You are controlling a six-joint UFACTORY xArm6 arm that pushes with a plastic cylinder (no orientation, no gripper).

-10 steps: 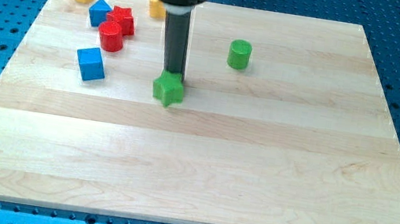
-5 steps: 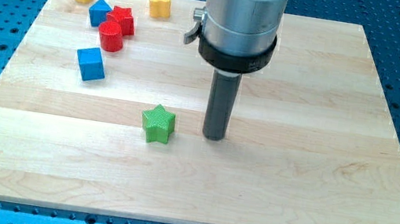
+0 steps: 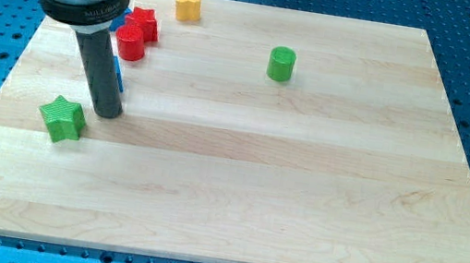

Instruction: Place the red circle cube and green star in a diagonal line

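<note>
The green star (image 3: 62, 118) lies near the board's left edge, toward the view's lower left. My tip (image 3: 107, 114) rests on the board just to the star's right, close beside it. The red cylinder (image 3: 130, 43) stands toward the view's upper left, right of the rod, with a red star-like block (image 3: 145, 23) touching it above. The rod hides most of a blue cube; only a blue sliver (image 3: 119, 73) shows at its right edge.
A yellow block (image 3: 188, 4) sits at the board's top edge. A green cylinder (image 3: 281, 64) stands right of centre near the top. The wooden board (image 3: 301, 188) lies on a blue perforated table. The arm's body covers the board's top left corner.
The green star has slid from the board's middle down and left to near the left edge. My tip swung right of the star, then followed it left.
</note>
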